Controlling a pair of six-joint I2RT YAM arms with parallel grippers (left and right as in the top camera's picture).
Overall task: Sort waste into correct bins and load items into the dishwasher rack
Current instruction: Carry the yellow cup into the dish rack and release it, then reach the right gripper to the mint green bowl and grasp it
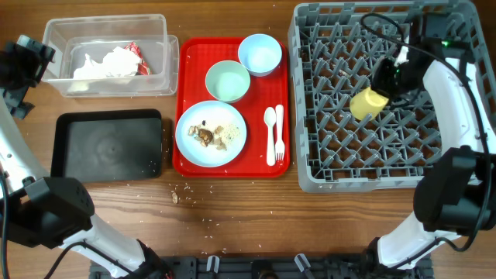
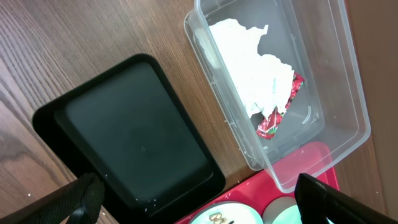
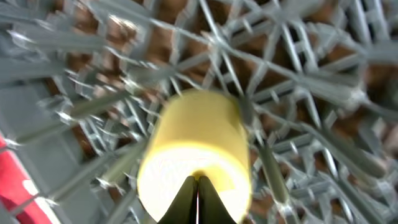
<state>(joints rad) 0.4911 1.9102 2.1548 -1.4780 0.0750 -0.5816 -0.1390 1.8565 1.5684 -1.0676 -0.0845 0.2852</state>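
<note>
My right gripper [image 1: 385,77] is shut on the small yellow cup [image 1: 368,103] and holds it over the middle of the grey dishwasher rack [image 1: 310,174]. In the right wrist view the fingers [image 3: 198,199] pinch the cup's rim [image 3: 199,143] above the pegs [image 3: 298,74]. My left gripper [image 1: 23,70] is open and empty at the far left; in the left wrist view its fingers [image 2: 199,205] spread above the black tray [image 2: 137,137]. The clear tub [image 1: 167,46] holds the white napkin [image 1: 105,63] and red-and-white wrapper [image 1: 136,56]. The black tray [image 1: 108,146] looks empty.
The red serving tray [image 1: 194,50] holds the light blue plate [image 1: 190,143] with brown scraps [image 1: 213,133], pale green bowl [image 1: 227,80], light blue bowl [image 1: 260,53], white spoon [image 1: 270,133] and fork [image 1: 280,132]. Crumbs [image 1: 175,197] lie on the wooden table.
</note>
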